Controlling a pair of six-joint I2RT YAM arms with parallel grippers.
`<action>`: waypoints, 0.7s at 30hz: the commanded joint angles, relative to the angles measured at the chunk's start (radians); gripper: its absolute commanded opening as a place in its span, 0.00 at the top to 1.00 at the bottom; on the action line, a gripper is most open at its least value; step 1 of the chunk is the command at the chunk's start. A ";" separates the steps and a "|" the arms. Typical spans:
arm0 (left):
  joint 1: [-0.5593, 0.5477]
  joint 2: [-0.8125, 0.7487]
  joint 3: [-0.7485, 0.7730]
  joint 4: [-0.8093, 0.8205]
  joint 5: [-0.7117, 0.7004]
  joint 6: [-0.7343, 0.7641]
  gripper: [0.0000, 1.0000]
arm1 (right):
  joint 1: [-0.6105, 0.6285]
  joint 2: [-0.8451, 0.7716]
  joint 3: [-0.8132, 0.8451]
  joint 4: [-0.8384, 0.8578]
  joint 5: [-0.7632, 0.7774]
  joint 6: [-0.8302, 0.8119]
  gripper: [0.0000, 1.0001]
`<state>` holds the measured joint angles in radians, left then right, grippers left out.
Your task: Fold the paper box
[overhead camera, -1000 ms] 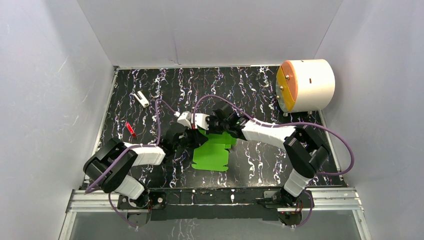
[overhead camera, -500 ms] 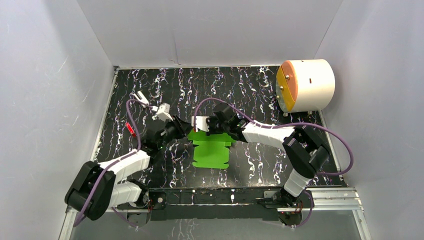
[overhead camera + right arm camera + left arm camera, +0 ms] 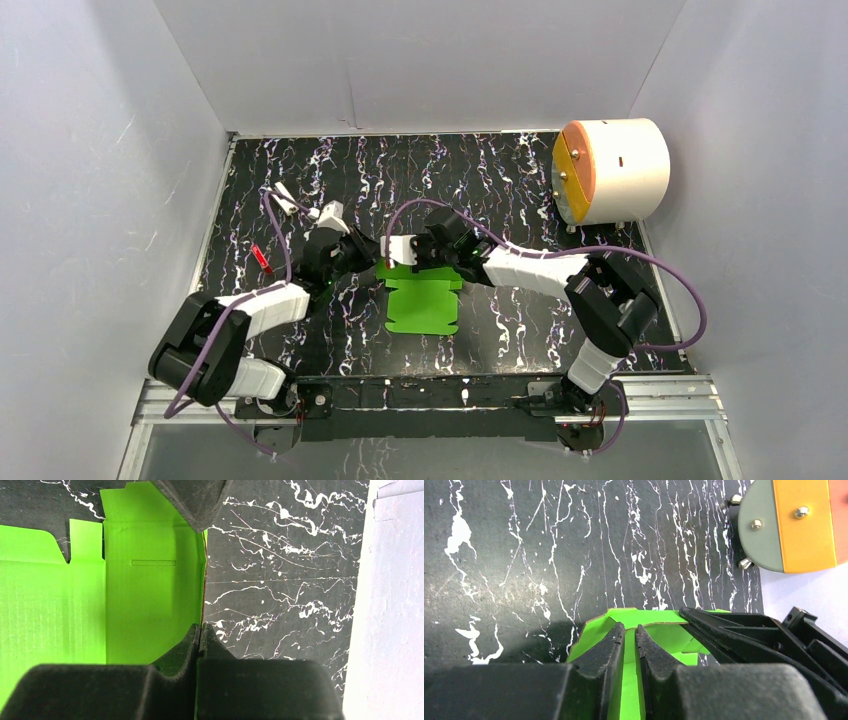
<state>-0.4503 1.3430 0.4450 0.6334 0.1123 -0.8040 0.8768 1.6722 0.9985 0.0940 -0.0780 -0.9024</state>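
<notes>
At about nine o'clock from the middle of the table (image 3: 520, 200) in the overhead view, a small red item (image 3: 262, 258) is lying on the black marbled top. A small white piece (image 3: 285, 197) is sitting beyond it at ten o'clock. Both are well apart from the work and seem to be playing no part in it.

The left gripper (image 3: 630, 632) is reaching in from eight o'clock to the far left corner of the paper box (image 3: 423, 305). Its fingers are drawn in to a narrow slit with green card showing inside it, so it looks to be not yet pinching the lifted far flap.

The box is lying as a flat green die-cut sheet near the table's middle. Most of it is resting flat, and only its twelve o'clock edge is rising.

The right gripper (image 3: 200, 630) is coming across from three o'clock and holding the far edge near its middle. Its fingers are pressing together on the thin edge of the flap, with a slotted panel showing to their left.

Working at the flap from two sides is probably meant to steady it for a clean crease along the score line. Judging by the flat sheet, the folding is only beginning.

At two o'clock the white cylinder (image 3: 625, 160) is standing by the wall, well apart from the sheet.
</notes>
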 commanded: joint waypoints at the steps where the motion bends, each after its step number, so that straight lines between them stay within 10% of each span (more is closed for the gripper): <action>1: 0.009 0.030 0.063 0.008 0.036 0.016 0.90 | 0.015 -0.046 -0.004 0.081 0.021 -0.044 1.00; 21: 0.009 0.002 0.057 0.046 0.134 0.111 0.91 | 0.034 -0.051 -0.047 0.206 0.071 -0.135 1.00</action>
<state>-0.4404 1.4158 0.4759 0.6571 0.2394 -0.7544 0.8936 1.6642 0.9524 0.2092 0.0086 -0.9943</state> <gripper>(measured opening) 0.072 0.046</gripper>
